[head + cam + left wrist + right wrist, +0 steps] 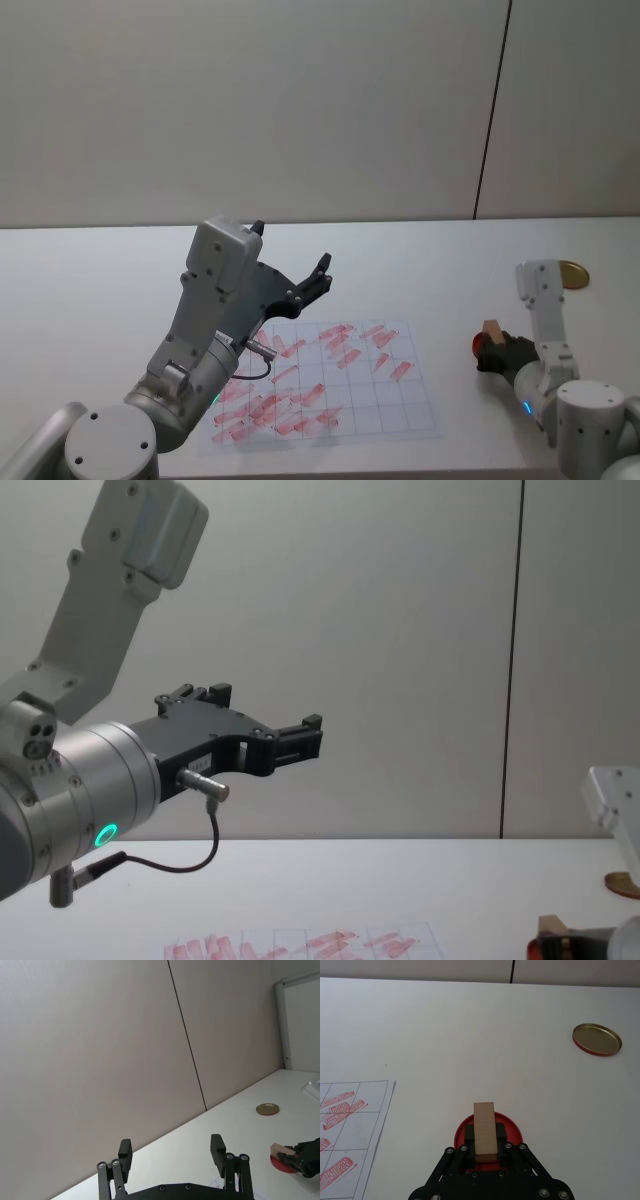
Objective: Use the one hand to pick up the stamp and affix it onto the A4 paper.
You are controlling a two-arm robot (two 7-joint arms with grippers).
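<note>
The right pincer is clamped on the stamp, the wooden block held between its fingers right over the red ink pad on the tabletop. The A4 paper lies flat to this pincer's left, apart from it. The left pincer, spread wide and holding nothing, hangs above the paper.

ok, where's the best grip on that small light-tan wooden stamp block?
By its two long side faces, coming from the robot's side, as the right gripper has it. The light-tan wooden stamp is a narrow block, so its flat parallel sides suit a pinch, and its underside stays free over the flat red round ink pad. The left gripper is raised, open.
</note>
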